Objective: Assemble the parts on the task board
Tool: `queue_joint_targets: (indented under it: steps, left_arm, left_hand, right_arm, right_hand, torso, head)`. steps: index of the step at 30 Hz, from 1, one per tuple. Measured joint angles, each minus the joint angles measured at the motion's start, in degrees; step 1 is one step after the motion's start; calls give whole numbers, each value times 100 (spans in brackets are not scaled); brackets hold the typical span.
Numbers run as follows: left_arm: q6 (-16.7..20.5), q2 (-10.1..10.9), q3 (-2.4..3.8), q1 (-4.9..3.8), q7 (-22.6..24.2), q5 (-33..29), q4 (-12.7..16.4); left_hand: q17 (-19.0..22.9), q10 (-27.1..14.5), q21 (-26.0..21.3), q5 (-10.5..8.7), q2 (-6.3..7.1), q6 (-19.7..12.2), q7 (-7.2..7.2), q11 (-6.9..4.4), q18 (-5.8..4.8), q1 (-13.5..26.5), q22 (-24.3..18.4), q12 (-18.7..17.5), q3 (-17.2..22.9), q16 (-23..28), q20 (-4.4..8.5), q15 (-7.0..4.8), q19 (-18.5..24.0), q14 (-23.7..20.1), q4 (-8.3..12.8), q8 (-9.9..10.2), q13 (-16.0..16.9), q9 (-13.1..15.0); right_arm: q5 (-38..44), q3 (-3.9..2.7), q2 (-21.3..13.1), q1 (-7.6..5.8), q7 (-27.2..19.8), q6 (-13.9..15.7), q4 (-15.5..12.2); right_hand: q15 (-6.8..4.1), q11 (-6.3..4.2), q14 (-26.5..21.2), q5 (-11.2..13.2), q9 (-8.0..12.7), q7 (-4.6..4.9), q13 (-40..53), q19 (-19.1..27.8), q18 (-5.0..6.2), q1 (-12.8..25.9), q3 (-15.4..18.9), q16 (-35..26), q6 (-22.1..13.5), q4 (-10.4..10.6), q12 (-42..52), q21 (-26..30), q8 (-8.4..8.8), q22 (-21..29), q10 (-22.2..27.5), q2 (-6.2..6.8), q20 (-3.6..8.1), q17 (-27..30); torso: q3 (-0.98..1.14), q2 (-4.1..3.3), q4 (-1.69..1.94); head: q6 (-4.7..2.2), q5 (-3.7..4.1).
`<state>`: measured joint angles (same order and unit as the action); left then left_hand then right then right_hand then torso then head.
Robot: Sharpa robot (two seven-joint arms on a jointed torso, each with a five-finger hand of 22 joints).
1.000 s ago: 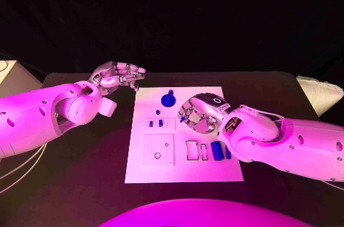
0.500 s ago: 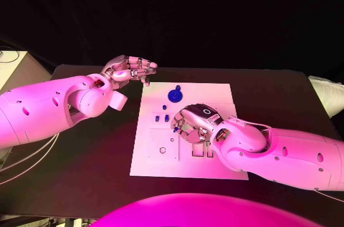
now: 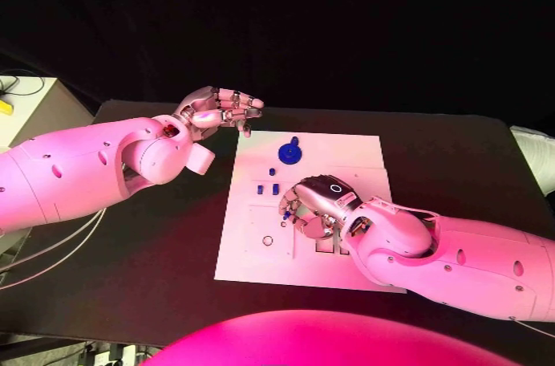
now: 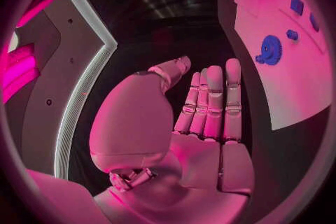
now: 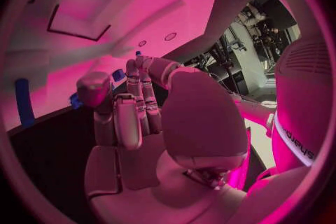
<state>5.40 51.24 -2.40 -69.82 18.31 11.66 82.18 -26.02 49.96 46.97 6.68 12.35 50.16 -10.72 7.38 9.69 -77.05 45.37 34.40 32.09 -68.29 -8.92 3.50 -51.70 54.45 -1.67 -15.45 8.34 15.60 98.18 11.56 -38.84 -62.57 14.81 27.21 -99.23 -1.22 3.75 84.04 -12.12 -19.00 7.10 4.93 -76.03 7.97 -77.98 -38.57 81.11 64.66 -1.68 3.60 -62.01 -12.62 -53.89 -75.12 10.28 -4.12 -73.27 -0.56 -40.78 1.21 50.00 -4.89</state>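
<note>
L robot hand (image 3: pixel 220 109) empty, fingers apart, R robot hand (image 3: pixel 314 207) curled over task board (image 3: pixel 358 153), grip unclear

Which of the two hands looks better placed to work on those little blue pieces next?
Probably the right hand: it hangs over the middle of the task board, close to the small blue parts. The left hand sits off the board's far corner, over the black table, holding nothing.
</note>
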Motion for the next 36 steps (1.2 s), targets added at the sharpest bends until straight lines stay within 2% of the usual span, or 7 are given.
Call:
queue_joint_targets:
  steps: [36]
  left_arm:
    - [-13, -4, -1, 3, -9, -6, -47]
  left_hand:
    - [-1, 0, -22, 0, 0, 0, 0, 0, 0, 0, -12, 0, -16, 0, 0, 0, 0, 0, -16, 0, 1, 1]
  right_arm:
    - [120, 3, 36, 96, 74, -98, -34]
  right_hand:
    - [1, 0, 1, 6, -6, -5, 1, 0, 0, 48, -10, 0, -9, 10, -12, 0, 1, -10, -1, 10, 0, -8]
  torso:
    - [-3, 5, 4]
  head:
    - [1, -61]
